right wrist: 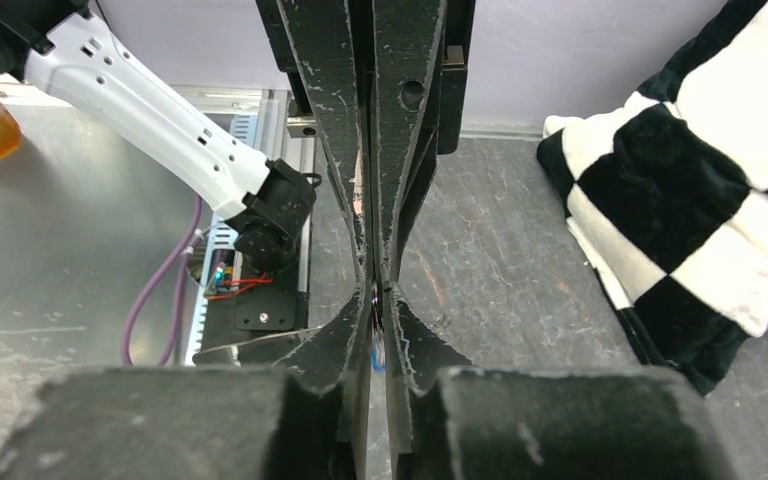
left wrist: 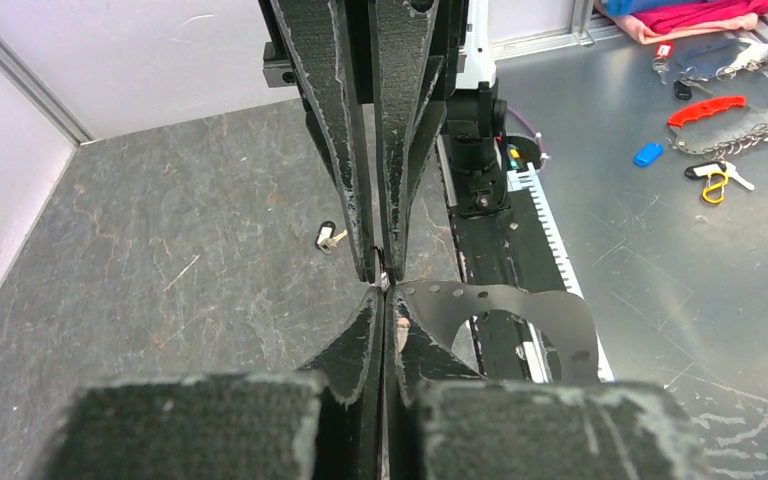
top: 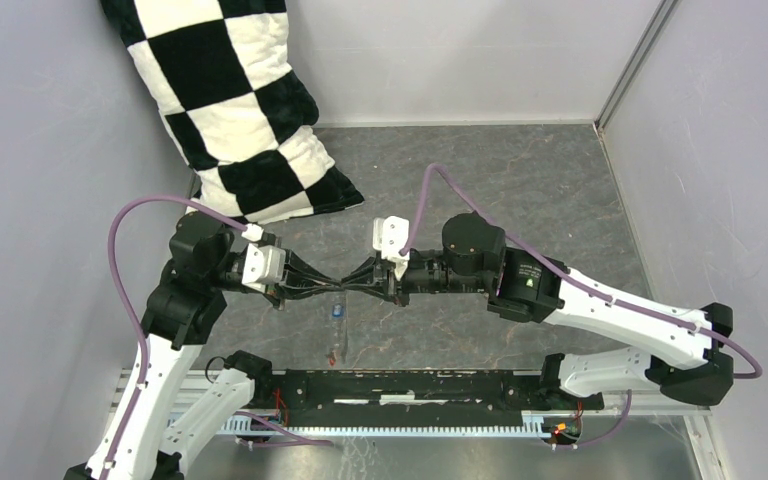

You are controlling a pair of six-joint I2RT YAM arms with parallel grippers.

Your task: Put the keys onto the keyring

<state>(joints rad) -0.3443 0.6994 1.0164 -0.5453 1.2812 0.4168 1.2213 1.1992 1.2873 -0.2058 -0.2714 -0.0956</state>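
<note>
My left gripper (top: 338,283) and right gripper (top: 352,282) meet tip to tip above the middle of the grey table. The left gripper (left wrist: 381,292) is shut on the edge of the keyring (left wrist: 520,300), a thin grey hoop that curves toward the near rail. The right gripper (right wrist: 374,295) has its jaws closed to a sliver on a small dark metal part, apparently the same keyring (right wrist: 260,347). A blue key (top: 336,310) sits just under the tips; I cannot tell whether it hangs or lies. A red key (top: 332,355) and a dark-and-white key (left wrist: 326,238) lie on the table.
A black-and-white checkered pillow (top: 240,110) leans in the far left corner. The black mounting rail (top: 410,385) runs along the near edge. Loose tags, chains and spare keys (left wrist: 720,140) lie on the metal surface beyond the rail. Walls close in the left, far and right sides.
</note>
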